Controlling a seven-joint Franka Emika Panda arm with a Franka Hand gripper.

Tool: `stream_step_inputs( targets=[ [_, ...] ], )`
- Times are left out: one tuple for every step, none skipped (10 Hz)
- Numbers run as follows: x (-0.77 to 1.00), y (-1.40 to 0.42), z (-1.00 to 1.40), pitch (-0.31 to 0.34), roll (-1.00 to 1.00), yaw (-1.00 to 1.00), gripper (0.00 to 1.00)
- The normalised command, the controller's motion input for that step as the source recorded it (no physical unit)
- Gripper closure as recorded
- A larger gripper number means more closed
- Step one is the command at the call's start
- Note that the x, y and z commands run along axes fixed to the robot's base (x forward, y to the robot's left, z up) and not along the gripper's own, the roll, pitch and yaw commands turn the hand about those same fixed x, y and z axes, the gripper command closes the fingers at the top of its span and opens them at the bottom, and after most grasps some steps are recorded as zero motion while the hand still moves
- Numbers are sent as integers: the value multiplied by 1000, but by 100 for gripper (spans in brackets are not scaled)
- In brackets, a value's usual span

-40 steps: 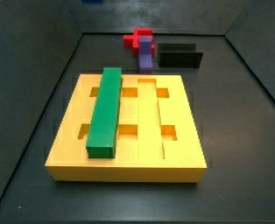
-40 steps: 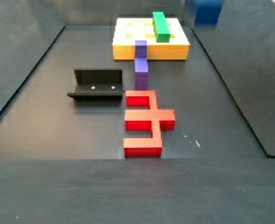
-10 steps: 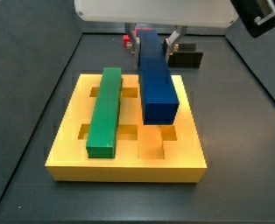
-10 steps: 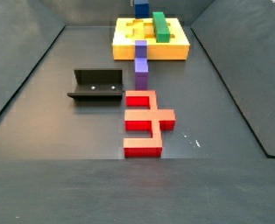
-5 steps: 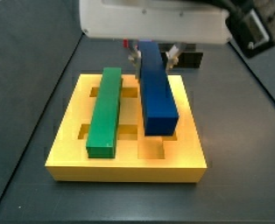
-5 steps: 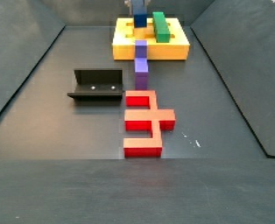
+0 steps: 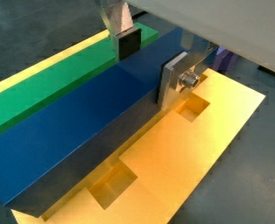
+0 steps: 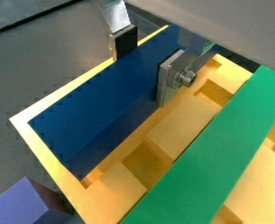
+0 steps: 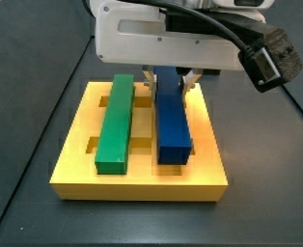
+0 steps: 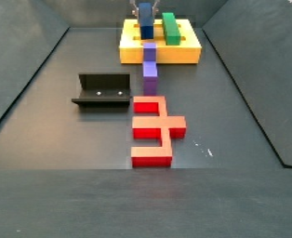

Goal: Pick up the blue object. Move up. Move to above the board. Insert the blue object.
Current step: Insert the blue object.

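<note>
Pick, lift and move look done: gripper (image 7: 150, 59) pinching the blue bar (image 7: 88, 131), which sits low over the yellow board's (image 9: 141, 184) free long groove beside the green bar (image 9: 116, 121), not yet in it; left: press home, release.

Dark grey matte tabletop (image 10: 61, 195) runs under and well in front of the fingers (image 7: 175, 77), which sit at its far end. Dark walls (image 10: 12, 46) rise on both flanks. The fixture (image 10: 101, 90) stands directly under the fingers. Soft, even light, faint sheen.
</note>
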Motion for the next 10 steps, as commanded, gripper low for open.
stream_step_inputs(
  targets=[
    [0, 0, -223, -107, 0, -60, 100],
    [0, 0, -309, -69, 19, 0, 100],
    [-14, 0, -317, -81, 63, 0, 100],
    [-9, -17, -329, -104, 30, 9, 100],
    [-11, 0, -317, -81, 44, 0, 100],
    [-34, -9, -306, -63, 60, 0, 100],
    [-51, 0, -311, -41, 77, 0, 100],
    [-71, 0, -297, -36, 74, 0, 100],
    [-11, 0, -194, -14, 40, 0, 100],
    [0, 0, 0, 0, 0, 0, 100]
  ],
)
